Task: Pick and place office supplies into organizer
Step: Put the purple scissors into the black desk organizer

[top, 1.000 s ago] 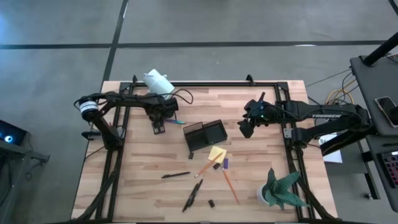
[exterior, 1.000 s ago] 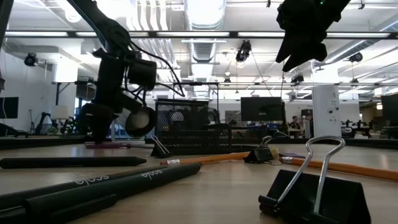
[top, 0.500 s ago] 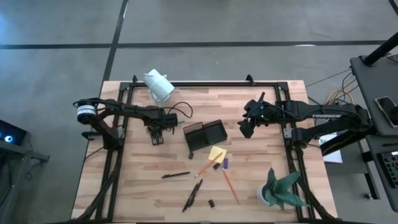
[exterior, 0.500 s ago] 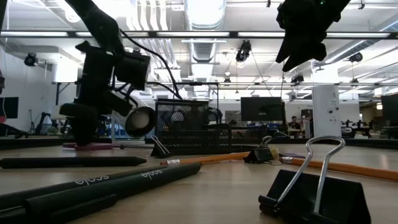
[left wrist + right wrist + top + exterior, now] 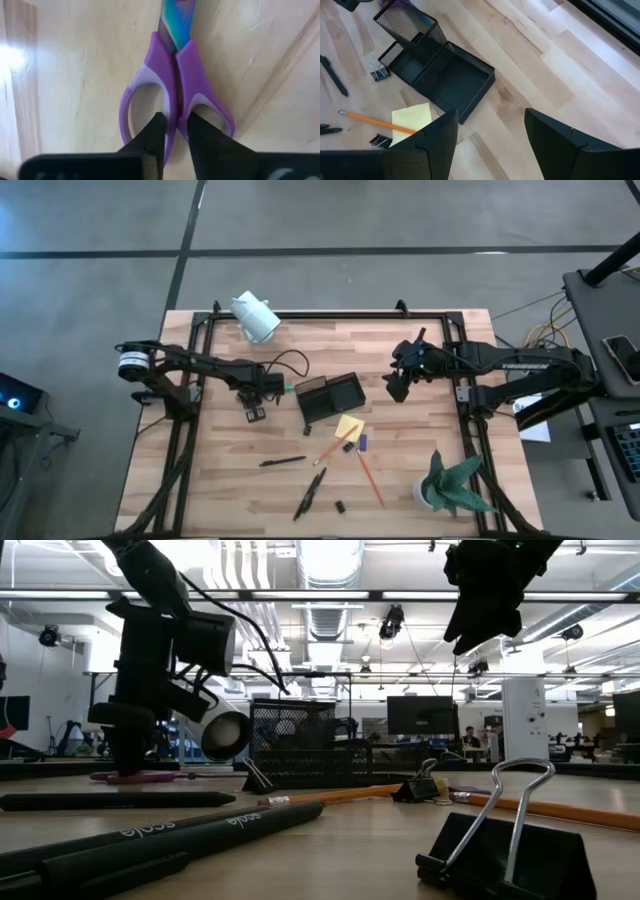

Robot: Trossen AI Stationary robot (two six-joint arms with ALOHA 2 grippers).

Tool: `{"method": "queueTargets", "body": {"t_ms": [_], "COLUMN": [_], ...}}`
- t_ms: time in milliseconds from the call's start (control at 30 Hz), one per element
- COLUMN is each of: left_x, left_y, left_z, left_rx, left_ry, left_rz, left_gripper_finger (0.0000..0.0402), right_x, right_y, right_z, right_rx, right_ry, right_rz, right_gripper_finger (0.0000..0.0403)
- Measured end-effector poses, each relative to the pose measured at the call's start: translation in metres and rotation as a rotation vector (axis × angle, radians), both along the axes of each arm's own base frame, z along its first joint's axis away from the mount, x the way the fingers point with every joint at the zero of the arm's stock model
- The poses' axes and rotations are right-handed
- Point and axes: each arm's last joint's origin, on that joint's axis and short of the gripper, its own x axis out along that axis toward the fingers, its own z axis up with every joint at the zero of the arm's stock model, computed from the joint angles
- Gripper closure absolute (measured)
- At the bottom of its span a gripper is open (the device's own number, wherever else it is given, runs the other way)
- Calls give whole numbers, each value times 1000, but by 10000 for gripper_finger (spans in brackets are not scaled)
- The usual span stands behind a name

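Note:
The purple-handled scissors (image 5: 175,70) lie on the table left of the organizer, blade tip (image 5: 291,388) pointing at it. My left gripper (image 5: 253,406) (image 5: 176,137) (image 5: 125,745) stands over their handles, shut on them. The organizer (image 5: 330,398) (image 5: 440,75) (image 5: 300,745) is a black mesh box at the table's middle. My right gripper (image 5: 395,387) (image 5: 490,145) hovers open to its right, above the table. The yellow sticky-note pad (image 5: 349,427), orange pencils (image 5: 370,477), black pens (image 5: 310,492) and small clips (image 5: 340,506) lie nearer the near edge. My left gripper pinches the scissors where the two handle loops meet (image 5: 176,100). One fingertip (image 5: 155,135) stands inside each loop, with the loops' inner bars between them. The fingers come from above, pointing down, and lie across the scissors. The scissors lie flat on the table (image 5: 135,777).
A green plant (image 5: 450,485) stands at the near right corner and a white cylindrical camera (image 5: 257,317) at the far edge. Black frame rails (image 5: 185,430) run along the table's sides. Bare wood lies between the scissors and the pens. A binder clip (image 5: 500,840) sits close to the low camera.
My left gripper has moved toward the near edge, shut on the scissors' handles. The scissors have slid along the table with it, their blade tip still toward the organizer. My right arm has kept still.

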Motion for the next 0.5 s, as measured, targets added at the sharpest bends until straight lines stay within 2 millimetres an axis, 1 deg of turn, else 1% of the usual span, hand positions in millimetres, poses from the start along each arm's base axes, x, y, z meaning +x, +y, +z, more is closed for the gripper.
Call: {"method": "queueTargets", "body": {"t_ms": [167, 300, 367, 400, 467, 500], "left_x": [2, 4, 4, 4, 6, 5], "left_y": [-6, -14, -18, -19, -23, -24], "left_z": [1, 9, 19, 25, 36, 42], "left_rx": [33, 58, 75, 81, 119, 136], "left_ry": [-3, 23, 53, 55, 70, 86], "left_rz": [-15, -54, -75, -84, -105, -113], "left_gripper_finger": [364, 365, 365, 371, 400, 398], "right_x": [0, 0, 0, 0, 0, 0], "right_y": [-2, -2, -2, -2, -2, -2], "right_z": [0, 0, 0, 0, 0, 0], "right_rx": [-4, -5, -5, -5, -9, -12], "right_ry": [1, 1, 1, 1, 1, 2], "right_rz": [-7, -7, -7, -7, -3, -4], "right_gripper_finger": [182, 182, 182, 182, 182, 182]}}
